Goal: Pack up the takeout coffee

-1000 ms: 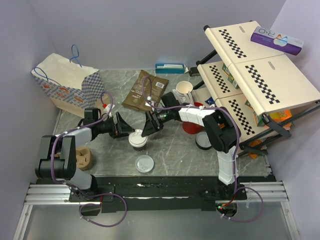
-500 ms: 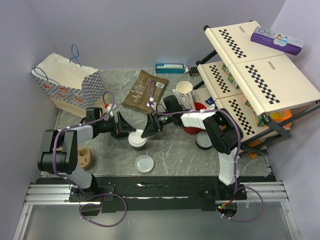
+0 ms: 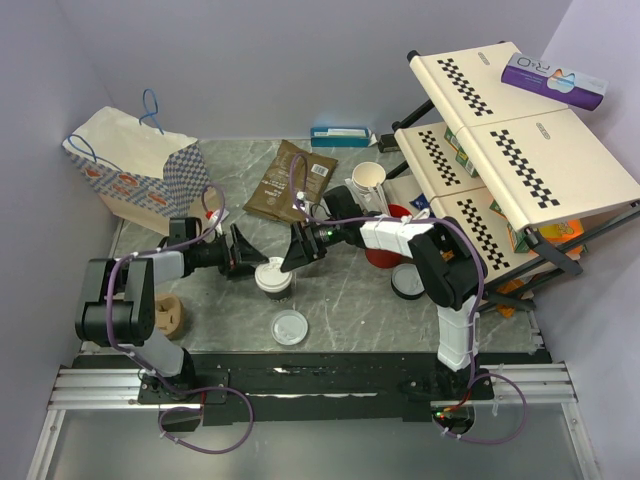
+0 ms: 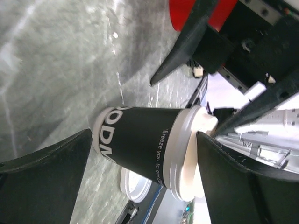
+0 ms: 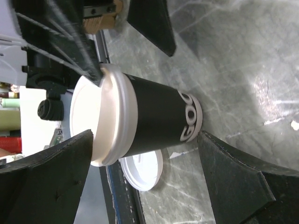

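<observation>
The takeout coffee [image 3: 273, 278] stands upright mid-surface [image 3: 345, 300], lid on. The left claw [image 3: 254, 262] is spread wide, and the right claw [image 3: 293, 258] faces it, also spread. The cup sits close between them, and I can't tell whether either touches it. A loose white lid [image 3: 290, 327] lies near the front edge. Bare stone opens rightward, toward the red cup [image 3: 383, 252].

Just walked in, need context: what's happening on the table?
Both arms face the lidded coffee cup standing between them: left gripper on one side, right gripper on the other, both open, neither holding it. A loose lid lies nearer the bases. The paper bag stands far left; the cup isn't packed yet.
</observation>
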### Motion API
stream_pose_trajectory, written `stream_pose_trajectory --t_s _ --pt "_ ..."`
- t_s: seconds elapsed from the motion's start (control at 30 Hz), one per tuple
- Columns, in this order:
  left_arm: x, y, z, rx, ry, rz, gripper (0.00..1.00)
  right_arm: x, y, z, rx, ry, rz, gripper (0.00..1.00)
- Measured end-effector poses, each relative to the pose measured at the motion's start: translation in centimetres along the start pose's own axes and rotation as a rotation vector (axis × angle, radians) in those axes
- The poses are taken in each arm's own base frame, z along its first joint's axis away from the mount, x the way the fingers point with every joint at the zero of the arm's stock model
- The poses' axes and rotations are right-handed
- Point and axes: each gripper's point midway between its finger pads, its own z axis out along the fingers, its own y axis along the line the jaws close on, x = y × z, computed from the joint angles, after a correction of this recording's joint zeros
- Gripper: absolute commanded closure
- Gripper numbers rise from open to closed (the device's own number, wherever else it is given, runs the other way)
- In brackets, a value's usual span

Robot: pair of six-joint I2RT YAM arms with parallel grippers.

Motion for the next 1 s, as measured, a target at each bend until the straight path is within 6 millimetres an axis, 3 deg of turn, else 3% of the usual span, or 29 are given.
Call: stream_pose_trajectory --t_s 0.13,0.57,1.0 --pt "0.3 -0.5 -0.4 0.024 -0.015 0.064 0.01 0.3 -0.2 -0.1 0.01 0.01 0.004 0.04" --pt "-1.3 -2.5 -1.6 0.027 -0.093 0.236 0.01 -0.1 0.1 -0.8 -0.004 0.019 -0.018 0.0" --pt "1.2 -2.5 -2.4 -0.007 -0.027 0.236 0.01 0.1 0.6 -1.2 -0.019 0.033 -0.028 0.0"
